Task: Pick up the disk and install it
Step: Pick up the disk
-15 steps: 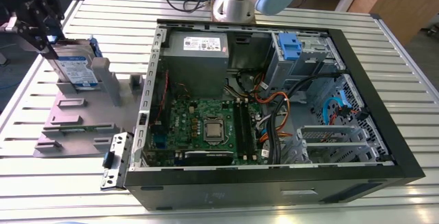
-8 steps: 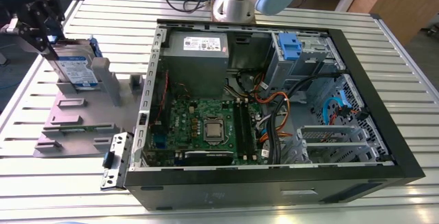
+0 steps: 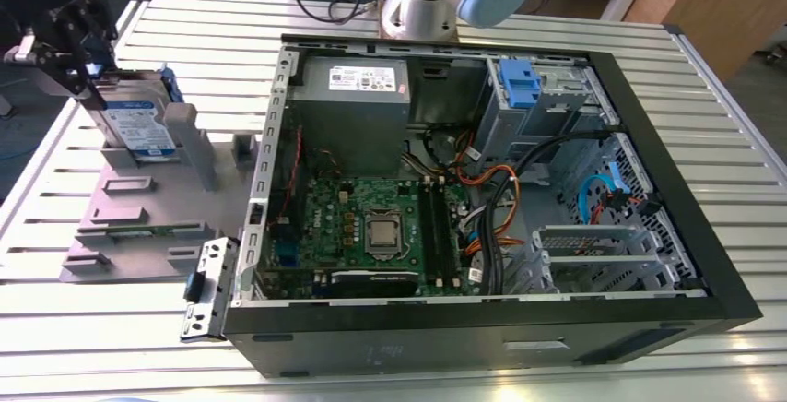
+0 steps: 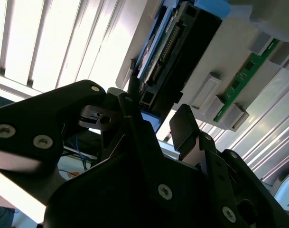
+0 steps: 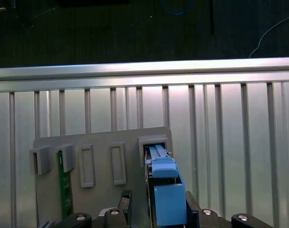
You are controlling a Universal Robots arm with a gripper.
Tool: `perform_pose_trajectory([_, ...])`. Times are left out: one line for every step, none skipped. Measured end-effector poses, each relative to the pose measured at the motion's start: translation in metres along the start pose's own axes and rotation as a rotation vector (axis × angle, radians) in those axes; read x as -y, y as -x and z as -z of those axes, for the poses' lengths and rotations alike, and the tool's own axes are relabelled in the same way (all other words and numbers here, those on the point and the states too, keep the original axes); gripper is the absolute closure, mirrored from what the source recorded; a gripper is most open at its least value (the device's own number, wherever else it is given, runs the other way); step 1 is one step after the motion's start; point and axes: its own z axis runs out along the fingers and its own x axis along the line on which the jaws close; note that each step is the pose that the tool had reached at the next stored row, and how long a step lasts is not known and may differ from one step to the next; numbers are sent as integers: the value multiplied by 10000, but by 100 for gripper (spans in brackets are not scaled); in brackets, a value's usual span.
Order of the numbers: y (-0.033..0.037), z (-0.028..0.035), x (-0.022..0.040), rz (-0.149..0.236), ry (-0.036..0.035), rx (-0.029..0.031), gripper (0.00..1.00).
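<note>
The disk [image 3: 138, 130] stands on edge in a slot of the grey holder [image 3: 123, 213] on the slatted worktop [image 3: 197, 29], at the exterior view's left, well apart from the open computer case [image 3: 492, 333]. The claw [image 3: 88, 93] is at the disk's upper end. In both wrist views its 2 fingers [image 5: 126, 204] flank the disk [image 5: 161, 161], which shows a blue rail along its edge. 1 finger [image 5: 191, 206] lies against the rail and the other stands just off it, so the claw [image 5: 158, 202] is partly open around the disk and not clamped. In the second wrist view the disk [image 4: 182, 47] runs away from the claw [image 4: 157, 111] into the holder. A green board [image 5: 64, 185] sits in another slot of the holder [image 5: 101, 156].
</note>
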Motion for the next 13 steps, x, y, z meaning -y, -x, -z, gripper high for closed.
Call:
perform_pose_trajectory([6, -3, -2, 11, -1, 0, 47])
perform_pose_trajectory([13, -5, -5, 22, -1, 0, 47])
perform_pose_trajectory([20, -7, -8, 33, -2, 0, 47])
perform_pose_trajectory([27, -10, -12, 43, -2, 0, 47])
perform_pose_trajectory([34, -13, -17, 55, 0, -1, 47])
perform_pose_trajectory([39, -15, -23, 68, 2, -1, 47])
perform_pose_trajectory([45, -18, -29, 80, 2, -2, 47])
perform_pose_trajectory([50, -22, -36, 94, 1, -1, 47])
perform_pose_trajectory([54, -25, -41, 109, -1, -1, 47])
perform_pose_trajectory([57, -28, -45, 127, 0, -1, 47])
perform_pose_trajectory([59, -33, -48, 151, -1, -1, 47])
perform_pose_trajectory([60, -37, -51, 172, -1, -1, 47])
perform_pose_trajectory([61, -40, -54, 193, -1, -1, 47])
